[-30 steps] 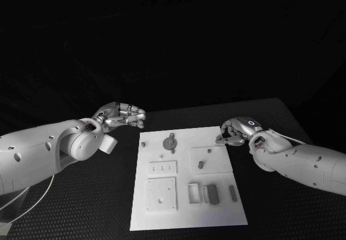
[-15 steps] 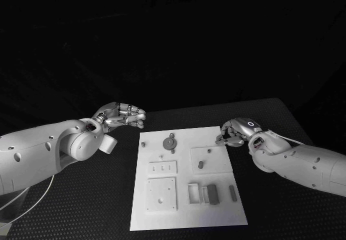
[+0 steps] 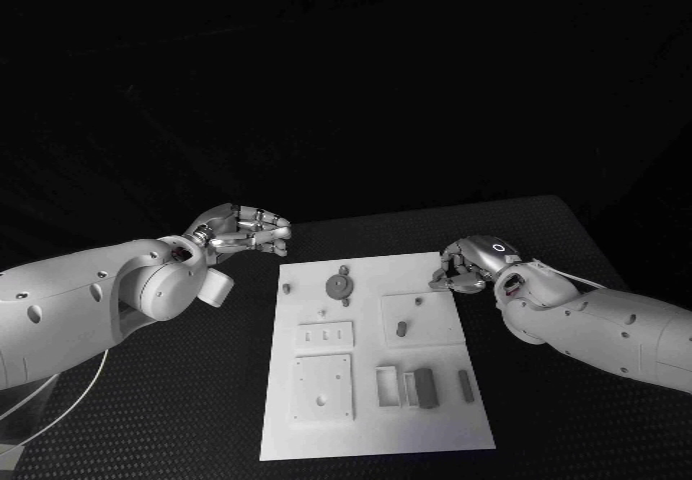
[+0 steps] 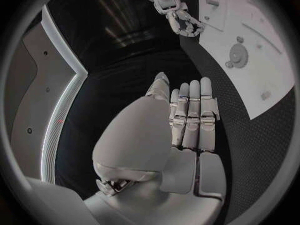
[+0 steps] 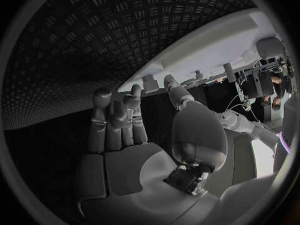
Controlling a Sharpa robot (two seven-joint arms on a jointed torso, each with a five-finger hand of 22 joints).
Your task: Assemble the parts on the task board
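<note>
The white task board [image 3: 433, 430] lies in the middle of the table. On its far part sits a round grey gear [image 3: 340, 286], and a small grey peg [image 3: 401, 326] stands mid-board. Near its front right lie a grey block [image 3: 424, 388] and a thin grey bar [image 3: 466, 386]. My left hand [image 3: 242, 232] hovers off the board's far left corner, and its wrist view shows the fingers [image 4: 190, 115] stretched out with nothing in them. My right hand [image 3: 467, 264] hangs at the board's far right corner, palm [image 5: 134, 160] bare and fingers curled.
The black textured table [image 3: 577, 240] surrounds the board on all sides. In the left wrist view the board [image 4: 262, 70], its gear [image 4: 237, 52] and my right hand [image 4: 181, 20] all appear. From the right wrist the board's edge [image 5: 206, 47] is close.
My right forearm has barely moved. The left arm and the parts have not moved.
</note>
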